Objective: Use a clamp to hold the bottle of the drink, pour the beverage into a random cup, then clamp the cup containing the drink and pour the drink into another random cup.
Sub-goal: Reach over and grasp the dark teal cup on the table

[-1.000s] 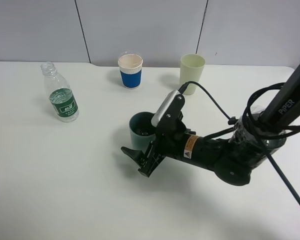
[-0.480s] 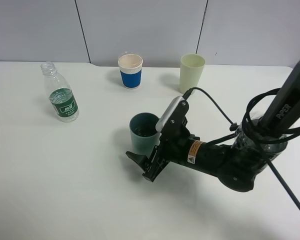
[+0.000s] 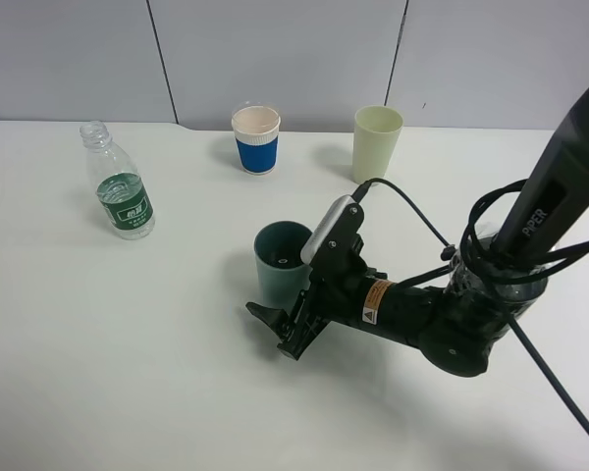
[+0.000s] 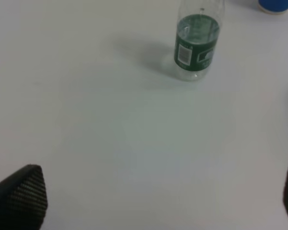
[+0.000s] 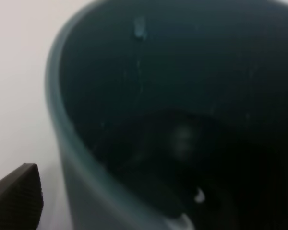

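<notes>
The teal cup (image 3: 278,257) stands upright at mid-table, and its dark inside (image 5: 192,120) fills the right wrist view. Droplets cling to its wall and a sheen of beverage (image 5: 182,139) shows low inside; how much I cannot tell. My right gripper (image 3: 272,330) lies low against the cup's front right side with jaws open. One fingertip (image 5: 17,199) stands apart from the cup wall; the cup hides the other. The uncapped bottle (image 3: 119,184) (image 4: 197,48) stands at far left. My left gripper (image 4: 153,203) is open above bare table, well short of the bottle, and out of the exterior high view.
The white cup with a blue sleeve (image 3: 256,140) stands at the back centre, with its blue edge (image 4: 277,5) also in the left wrist view. A pale green cup (image 3: 377,143) stands to its right. The right arm's black cable (image 3: 510,245) loops at the right.
The right gripper has slid slightly towards the front right, uncovering more of the teal cup. The cup, bottle and other cups have stayed put.
</notes>
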